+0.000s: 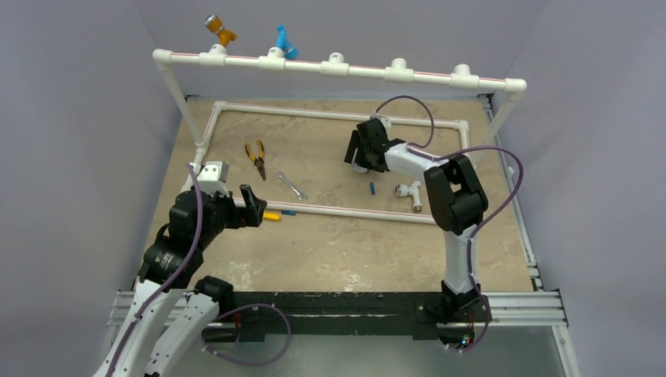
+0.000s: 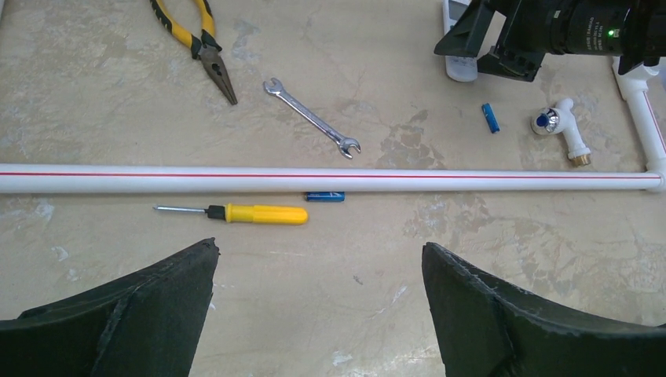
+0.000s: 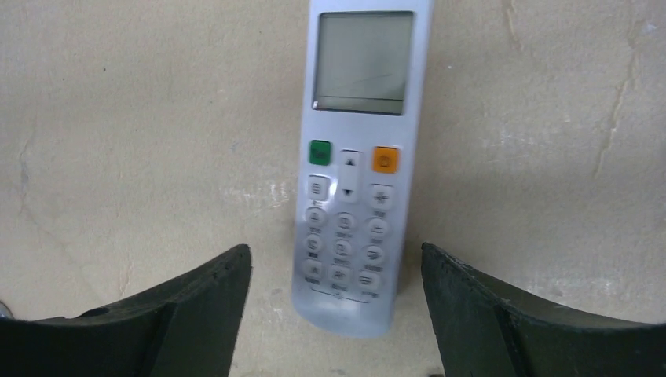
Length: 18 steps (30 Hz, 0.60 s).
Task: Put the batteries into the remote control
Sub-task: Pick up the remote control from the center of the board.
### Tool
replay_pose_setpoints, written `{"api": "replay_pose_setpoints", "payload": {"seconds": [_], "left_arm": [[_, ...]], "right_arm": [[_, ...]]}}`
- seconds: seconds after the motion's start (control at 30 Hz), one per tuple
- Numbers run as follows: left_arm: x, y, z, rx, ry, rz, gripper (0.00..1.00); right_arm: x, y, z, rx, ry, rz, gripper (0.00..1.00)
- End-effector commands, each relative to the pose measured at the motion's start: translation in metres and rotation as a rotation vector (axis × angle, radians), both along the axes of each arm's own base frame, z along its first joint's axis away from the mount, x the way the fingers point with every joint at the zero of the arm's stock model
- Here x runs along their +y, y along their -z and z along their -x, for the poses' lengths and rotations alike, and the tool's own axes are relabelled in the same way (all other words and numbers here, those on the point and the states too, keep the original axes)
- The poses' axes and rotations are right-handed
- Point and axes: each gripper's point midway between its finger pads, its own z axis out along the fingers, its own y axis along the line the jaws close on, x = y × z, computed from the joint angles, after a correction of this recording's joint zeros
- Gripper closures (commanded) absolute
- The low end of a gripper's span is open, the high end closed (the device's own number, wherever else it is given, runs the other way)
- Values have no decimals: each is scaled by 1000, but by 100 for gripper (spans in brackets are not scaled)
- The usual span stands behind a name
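Observation:
The white remote control lies face up on the table, display at its far end. My right gripper is open just above its button end, one finger on each side, not touching. In the top view the right gripper hides most of the remote. One blue battery lies near the remote; it also shows in the top view. The other battery lies against the near side of the white pipe. My left gripper is open and empty, short of that battery.
A long white pipe with a red stripe crosses the table. A yellow-handled screwdriver lies left of the near battery. Pliers, a wrench and a white pipe fitting lie beyond the pipe. A PVC frame stands at the back.

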Motion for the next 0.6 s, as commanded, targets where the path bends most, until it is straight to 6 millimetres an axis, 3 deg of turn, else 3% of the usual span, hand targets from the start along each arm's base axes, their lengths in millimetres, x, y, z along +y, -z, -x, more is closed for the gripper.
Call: {"api": "replay_pose_setpoints", "payload": {"seconds": [0.0,0.13,0.57], "left_arm": [[-1,-8,-1,-30,19,-9,2],[-1,-7,-1,-24,19,-11,2],[-1,-2,-2,2,17,-23,3]], "right_arm": [[5,5,3,34,22,51,28],[-1,14,7,69,47,135,37],[-16,19,14,111,54,435,37]]}}
